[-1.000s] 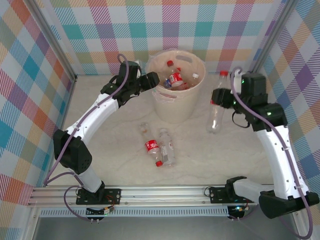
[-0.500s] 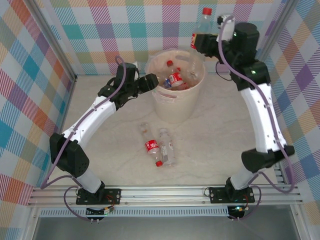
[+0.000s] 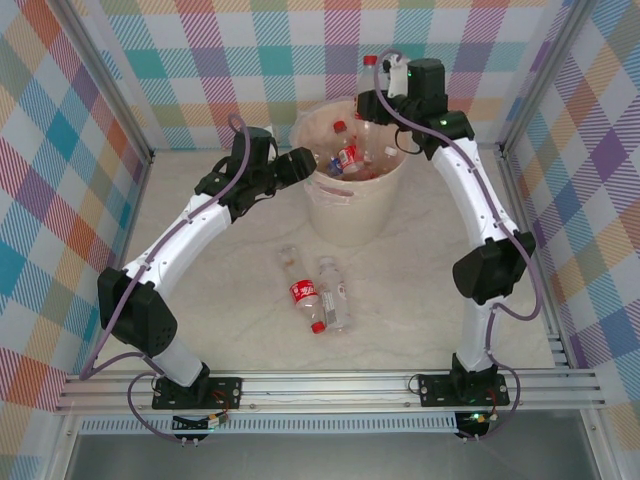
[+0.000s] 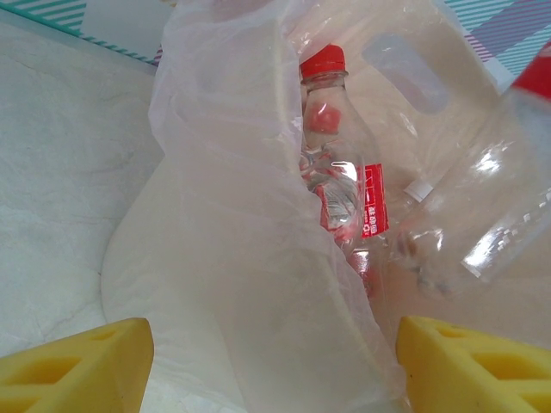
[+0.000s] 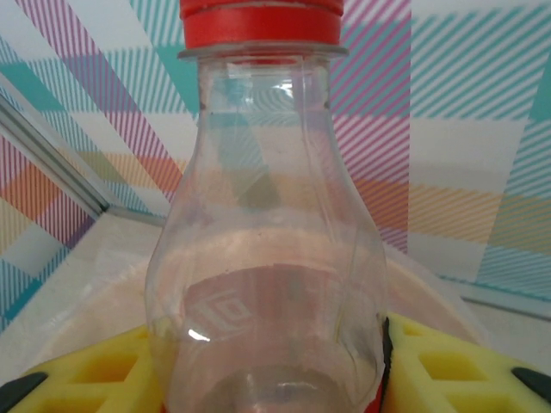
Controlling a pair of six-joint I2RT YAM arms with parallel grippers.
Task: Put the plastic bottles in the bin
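Above the bin [image 3: 346, 218], the right claw [image 3: 379, 101] has arrived with its bottle [image 5: 267, 249].

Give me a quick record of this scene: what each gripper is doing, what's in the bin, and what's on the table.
right gripper: shut on a red-capped bottle, raised at the far rim of the bin
left gripper: open, empty, at the bin's left rim
in bin: several bottles, clear liner
on table: two bottles lying in front of the bin
task: not finished
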